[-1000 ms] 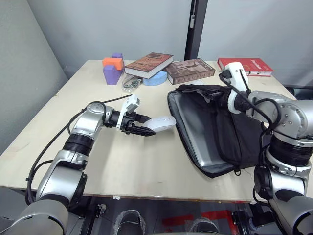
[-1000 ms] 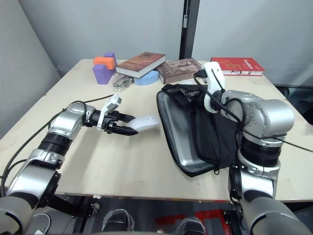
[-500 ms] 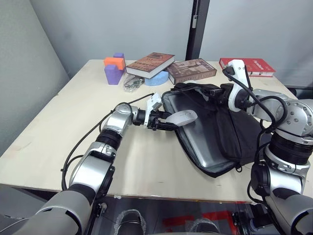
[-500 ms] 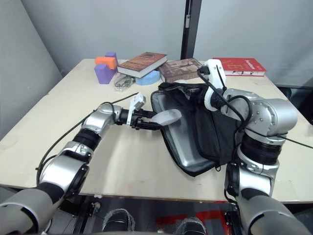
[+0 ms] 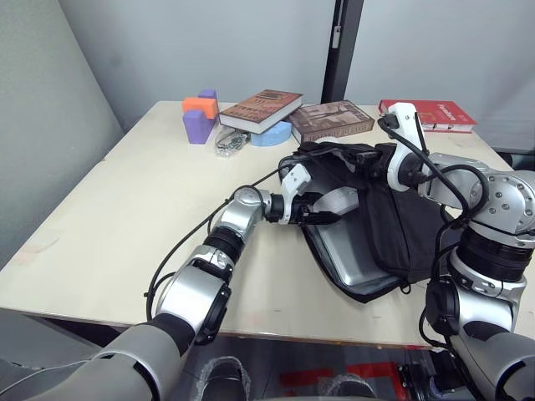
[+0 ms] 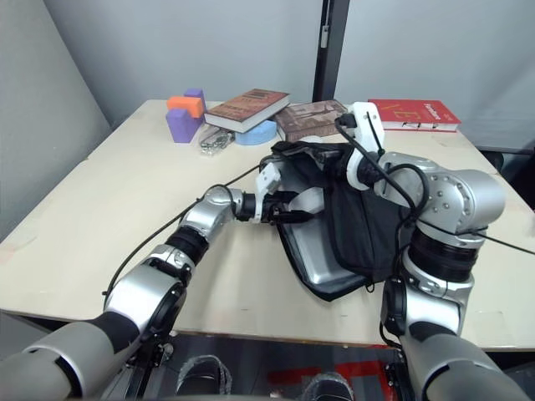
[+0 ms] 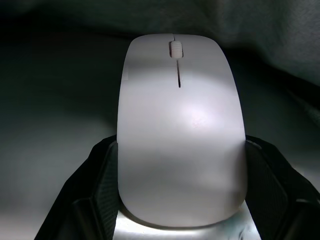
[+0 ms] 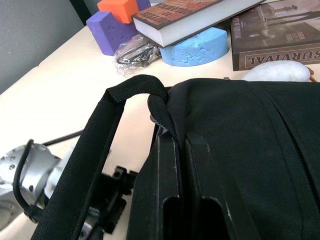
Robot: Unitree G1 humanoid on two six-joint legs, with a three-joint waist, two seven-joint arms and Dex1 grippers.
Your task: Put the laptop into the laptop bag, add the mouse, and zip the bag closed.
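The black laptop bag lies open on the right part of the table. The silver-grey laptop is inside it, partly showing through the opening. My right gripper is shut on the bag's upper flap near one strap handle and holds the flap raised. My left gripper is shut on the white mouse, its black fingers at the mouse's sides. It holds the mouse inside the bag's mouth, over the laptop and under the dark fabric.
At the back of the table are purple and orange blocks, a brown book on a blue foam piece, a clear packet, a second book and a red book.
My left arm has carried the mouse to the right, from above the bare table into the bag's opening. The right gripper has kept its hold and the flap stands at about the same height.
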